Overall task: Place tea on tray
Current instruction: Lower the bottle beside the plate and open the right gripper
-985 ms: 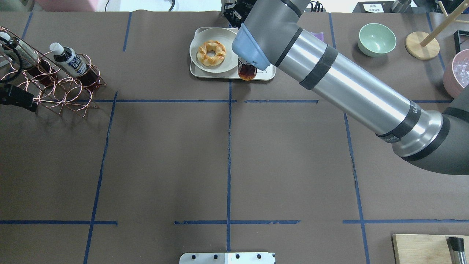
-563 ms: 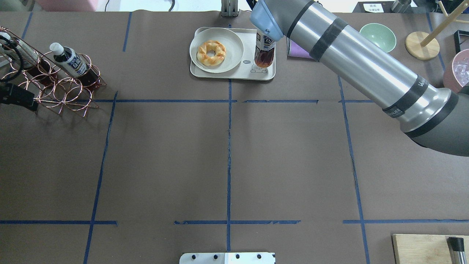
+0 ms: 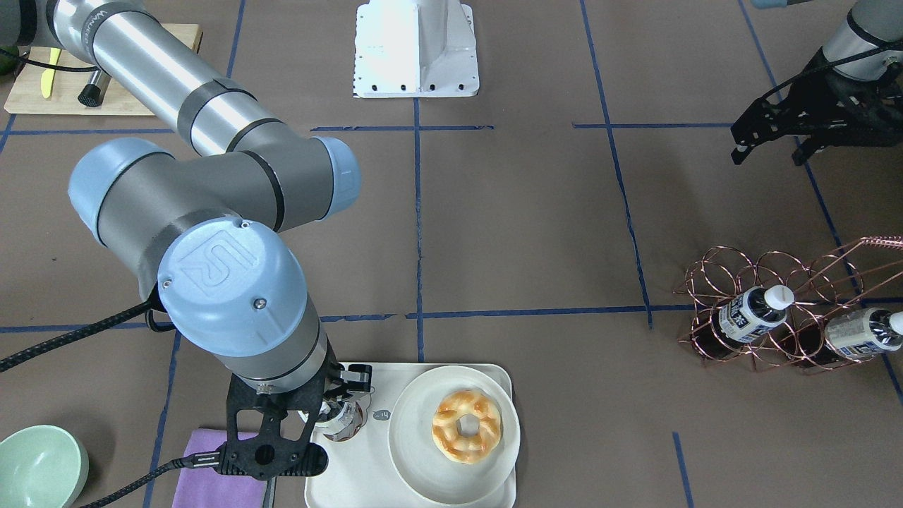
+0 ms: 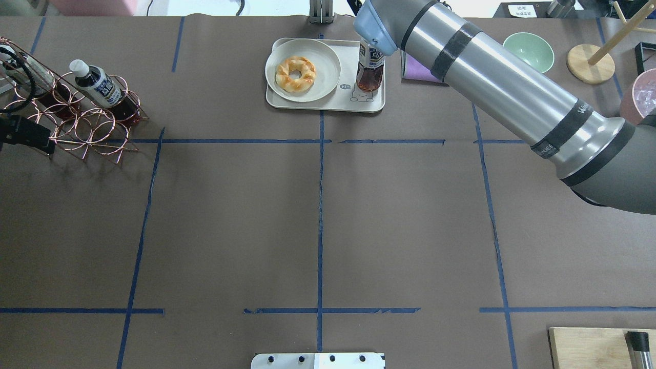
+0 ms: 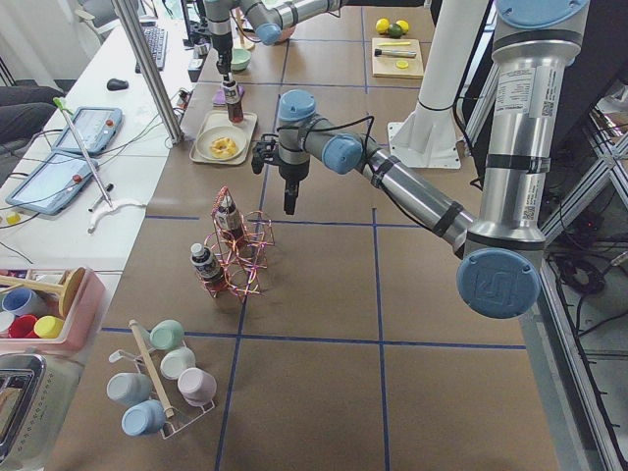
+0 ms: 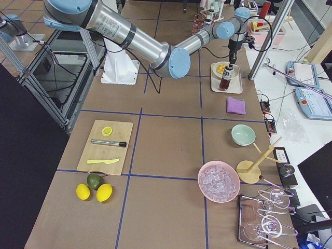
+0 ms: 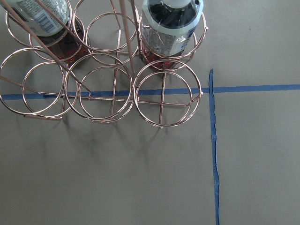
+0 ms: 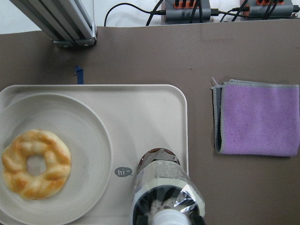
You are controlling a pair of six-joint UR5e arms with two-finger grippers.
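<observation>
The right gripper [image 3: 337, 403], low in the left half of the front-facing view, looks clamped on the neck of the tea [image 4: 369, 77], though its fingers are mostly hidden. The left gripper [image 3: 767, 152], upper right in that view, hangs with jaws apart and empty.

The tray [image 4: 312, 106], upper middle of the overhead view, is smooth, cream and rectangular, with rounded corners and a raised rim. Its left part carries a round matte plate [image 4: 328, 66] with a glazed twisted doughnut [image 4: 295, 74]. The tea stands upright at the tray's right end: clear plastic, dark liquid, pale label. The placing looks nearly done. Letting go and lifting clear are left.
</observation>
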